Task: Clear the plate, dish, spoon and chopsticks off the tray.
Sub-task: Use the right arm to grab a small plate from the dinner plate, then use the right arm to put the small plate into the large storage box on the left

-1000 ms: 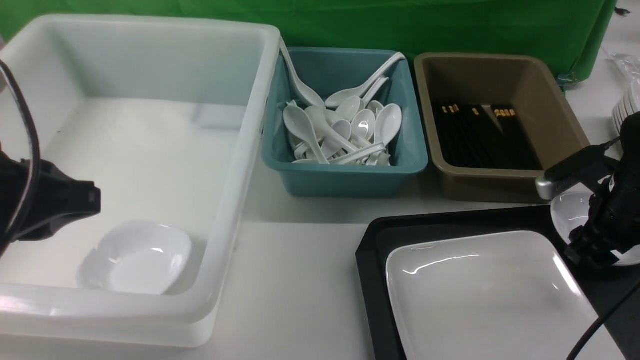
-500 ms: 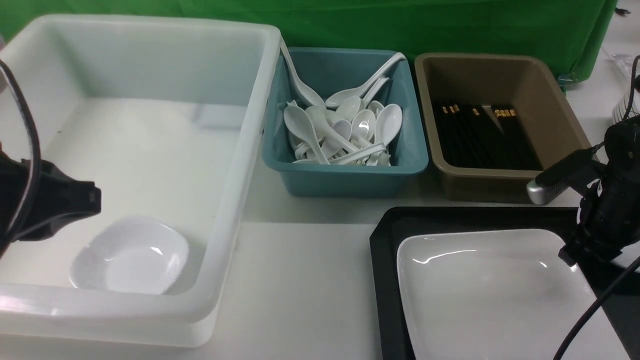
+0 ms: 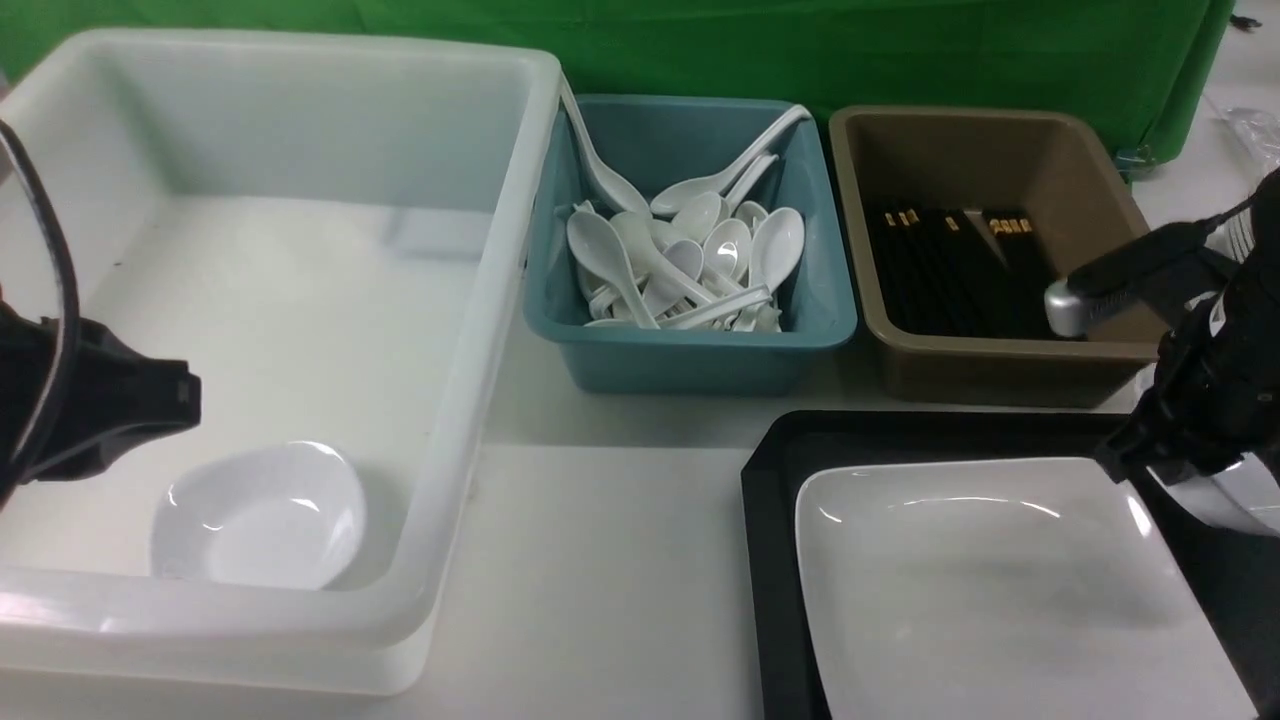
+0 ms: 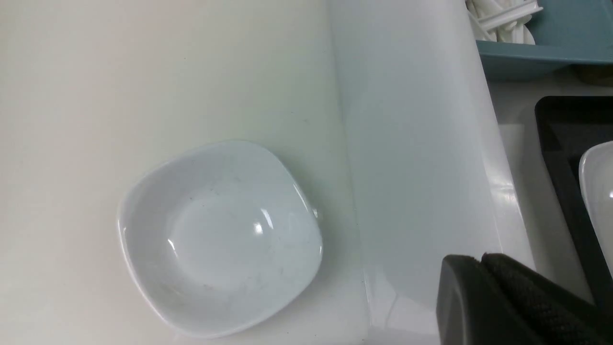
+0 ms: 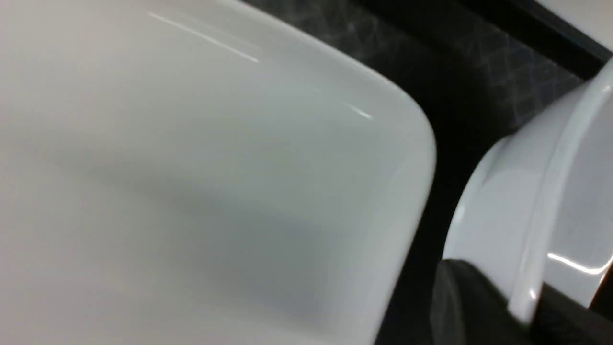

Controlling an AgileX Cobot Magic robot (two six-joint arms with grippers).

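Observation:
The large white plate lies on the black tray at the front right. In the right wrist view the plate fills the picture over the textured tray. My right gripper hangs over the tray's far right corner, shut on the rim of a small white dish that is lifted and tilted. The wrist view shows that gripper pinching the dish. My left gripper is shut and empty over the white bin. The tray's spoon and chopsticks are out of view.
A big white bin at the left holds one small white bowl, also in the left wrist view. Behind the tray stand a teal bin of white spoons and a brown bin of black chopsticks.
My right gripper has shut on the small dish's rim and raised it off the tray, tilting it. The bowl in the white bin has rocked and settled. The left arm stayed put.

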